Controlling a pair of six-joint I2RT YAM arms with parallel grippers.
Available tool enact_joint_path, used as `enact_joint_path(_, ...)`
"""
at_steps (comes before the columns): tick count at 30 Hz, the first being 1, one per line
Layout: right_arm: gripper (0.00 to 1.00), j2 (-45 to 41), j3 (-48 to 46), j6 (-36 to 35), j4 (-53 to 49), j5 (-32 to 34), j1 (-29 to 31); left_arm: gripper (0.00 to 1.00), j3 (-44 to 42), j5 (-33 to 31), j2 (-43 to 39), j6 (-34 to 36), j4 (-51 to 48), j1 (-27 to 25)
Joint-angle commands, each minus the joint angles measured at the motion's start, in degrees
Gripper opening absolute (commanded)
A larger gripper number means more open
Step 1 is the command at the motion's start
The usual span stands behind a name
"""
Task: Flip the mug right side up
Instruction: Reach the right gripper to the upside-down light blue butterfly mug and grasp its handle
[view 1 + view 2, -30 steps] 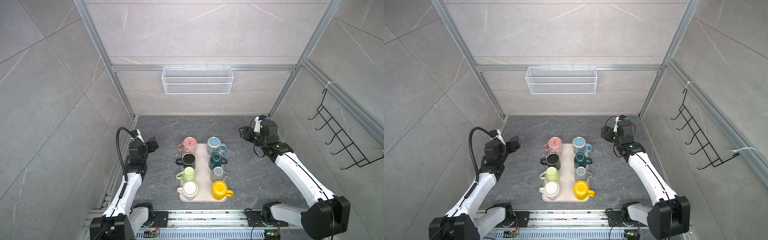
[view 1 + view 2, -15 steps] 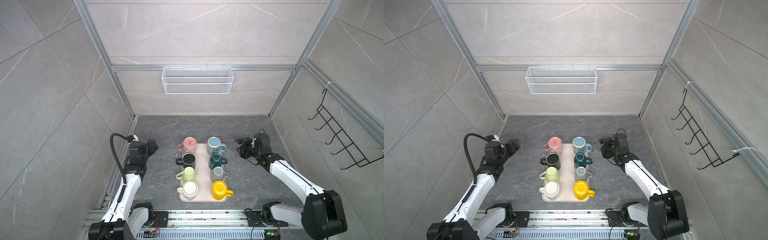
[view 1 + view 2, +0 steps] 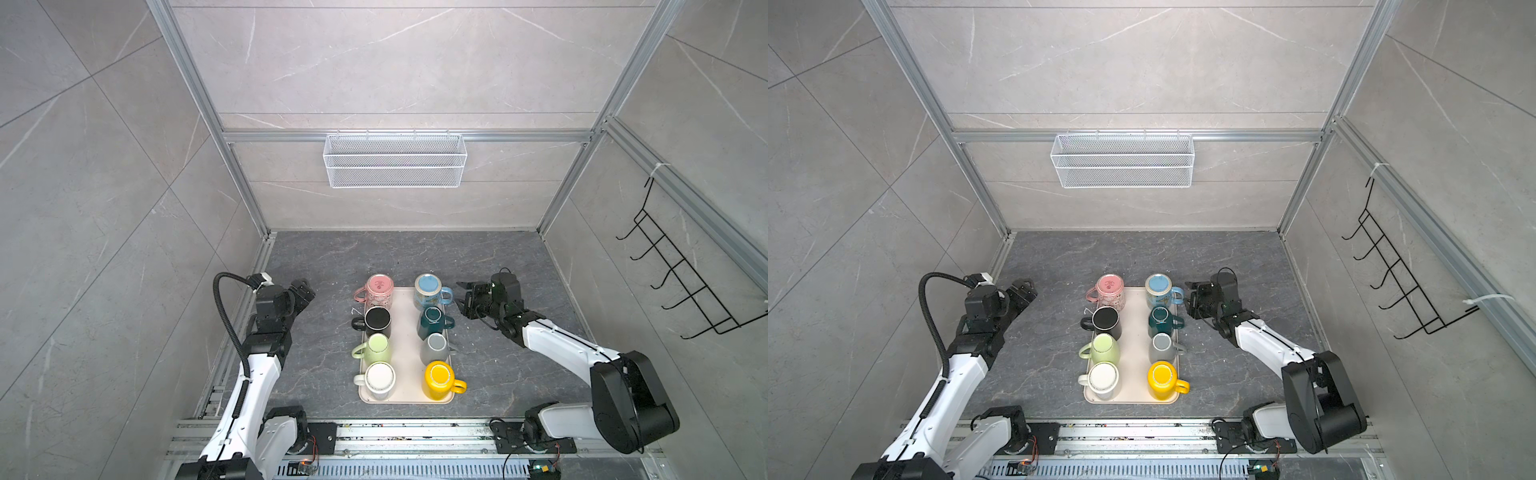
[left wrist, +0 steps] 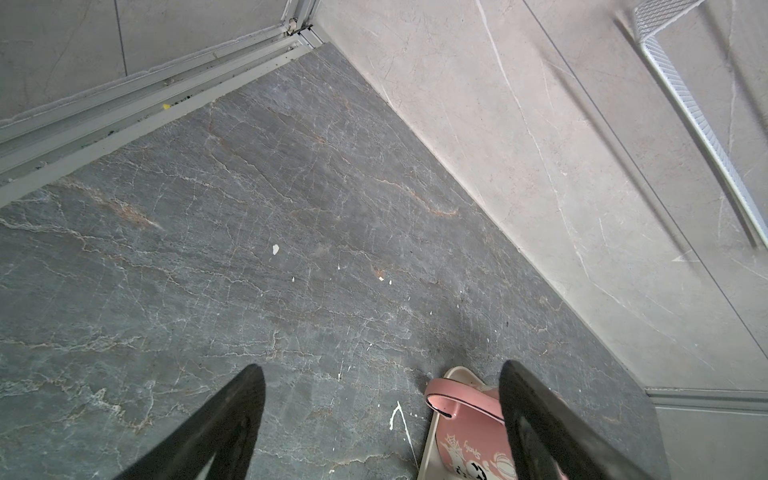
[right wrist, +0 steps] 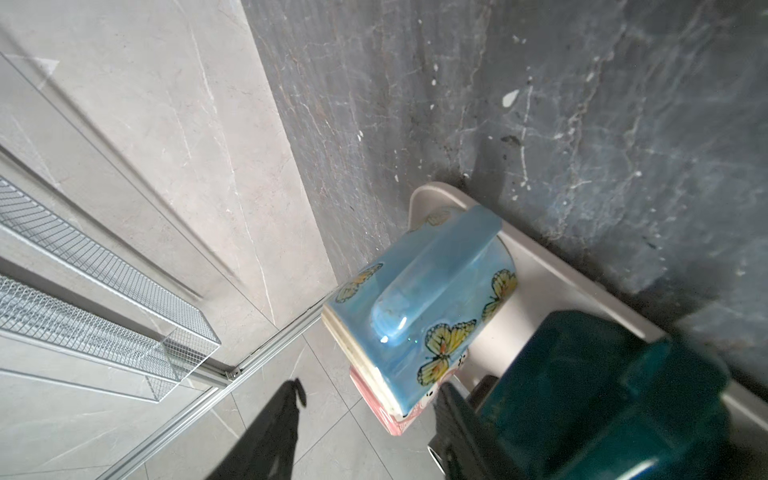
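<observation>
Several mugs stand bottom up in two rows on a beige tray (image 3: 405, 332) (image 3: 1136, 332). The blue butterfly mug (image 3: 429, 287) (image 3: 1158, 287) (image 5: 419, 307) sits at the far right corner, its handle turned toward my right gripper (image 3: 462, 296) (image 3: 1188, 297) (image 5: 365, 440). That gripper is open just beside the handle and touches nothing. The teal mug (image 3: 432, 321) (image 5: 602, 395) stands right in front of the blue one. My left gripper (image 3: 305, 291) (image 3: 1025, 289) (image 4: 382, 415) hangs open over bare floor, left of the pink mug (image 3: 379, 287) (image 4: 469, 432).
Black (image 3: 377, 320), green (image 3: 376, 347), white (image 3: 379, 378), grey (image 3: 435, 347) and yellow (image 3: 439, 376) mugs fill the rest of the tray. A wire basket (image 3: 395, 160) hangs on the back wall and a black hook rack (image 3: 681, 282) on the right wall.
My right arm has come down and in toward the blue mug's handle, its jaws narrowing. The left arm has dropped lower and stays open.
</observation>
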Motion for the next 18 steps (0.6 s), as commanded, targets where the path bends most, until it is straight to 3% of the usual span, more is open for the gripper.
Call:
enact_joint_path(1,0.54,1.8,-1.1,4.5,5.4,1.6,0.9,0.9,1.6,-0.9,-1.2,-1.0,-0.5,-0.2)
enact_joint_path(18,0.5,11.7,1.2,7.1,13.6,1.7,1.6,0.9,2.3,-0.6,-1.2,-0.7,-0.7,-0.2)
